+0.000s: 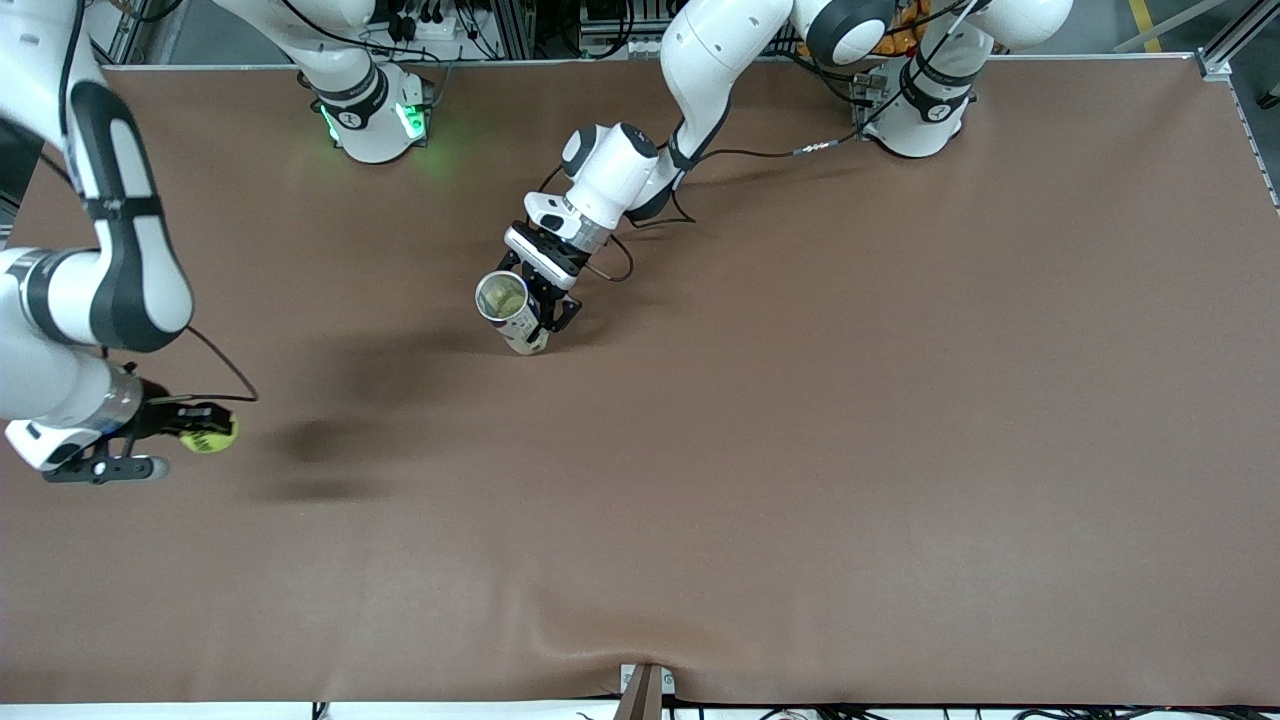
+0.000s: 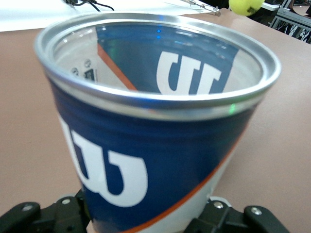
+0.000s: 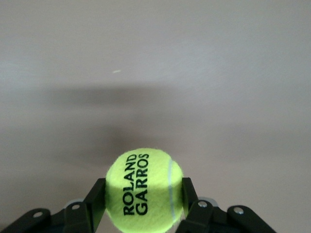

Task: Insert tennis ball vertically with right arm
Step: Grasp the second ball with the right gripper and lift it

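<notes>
A yellow-green tennis ball (image 1: 211, 437) (image 3: 144, 190) printed ROLAND GARROS sits between the black fingers of my right gripper (image 1: 200, 432) (image 3: 144, 206), which is shut on it above the brown table (image 1: 800, 450) near the right arm's end. The ball's shadow falls on the cloth under it. At mid-table my left gripper (image 1: 545, 312) (image 2: 146, 216) is shut on the lower body of a blue-and-white tennis ball can (image 1: 508, 303) (image 2: 155, 145). The can's silver-rimmed mouth is open and faces up, and another yellow-green ball is inside it. The ball (image 2: 245, 6) in my right gripper also shows small at the edge of the left wrist view.
Both arm bases (image 1: 375, 120) (image 1: 925, 110) stand along the table's edge farthest from the front camera. A black cable (image 1: 225, 365) loops off the right wrist. A small bracket (image 1: 645, 690) sits at the table's nearest edge.
</notes>
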`<action>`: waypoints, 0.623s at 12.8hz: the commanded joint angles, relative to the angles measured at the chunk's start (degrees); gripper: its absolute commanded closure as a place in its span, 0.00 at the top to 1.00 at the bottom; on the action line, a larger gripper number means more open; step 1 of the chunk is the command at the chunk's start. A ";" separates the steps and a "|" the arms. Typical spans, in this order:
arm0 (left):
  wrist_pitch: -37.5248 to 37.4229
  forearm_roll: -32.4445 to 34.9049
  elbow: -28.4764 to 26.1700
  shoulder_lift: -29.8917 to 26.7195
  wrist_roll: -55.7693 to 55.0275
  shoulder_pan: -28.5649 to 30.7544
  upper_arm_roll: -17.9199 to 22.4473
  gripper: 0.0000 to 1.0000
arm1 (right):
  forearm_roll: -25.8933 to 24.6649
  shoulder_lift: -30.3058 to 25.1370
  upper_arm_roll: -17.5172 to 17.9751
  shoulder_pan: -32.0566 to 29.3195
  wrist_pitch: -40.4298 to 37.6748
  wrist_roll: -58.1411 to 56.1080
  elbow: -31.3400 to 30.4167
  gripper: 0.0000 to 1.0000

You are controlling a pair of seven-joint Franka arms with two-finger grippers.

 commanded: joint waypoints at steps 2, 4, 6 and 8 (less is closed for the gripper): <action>-0.52 -0.81 1.51 2.43 -1.06 -0.73 0.37 0.77 | 0.45 -4.52 8.47 0.01 -6.12 17.01 -1.35 0.00; -0.52 -0.81 1.42 2.43 -1.06 -0.73 0.37 0.77 | 0.45 -6.28 14.97 -0.07 -9.29 28.33 -1.26 0.00; -0.52 -0.81 1.51 2.43 -1.06 -0.64 0.37 0.77 | 0.27 -6.38 21.48 0.01 -11.41 37.93 -0.39 0.00; -0.52 -0.81 1.42 2.43 -1.15 -0.73 0.37 0.77 | 0.36 -6.29 25.70 0.53 -11.59 45.84 -0.39 0.00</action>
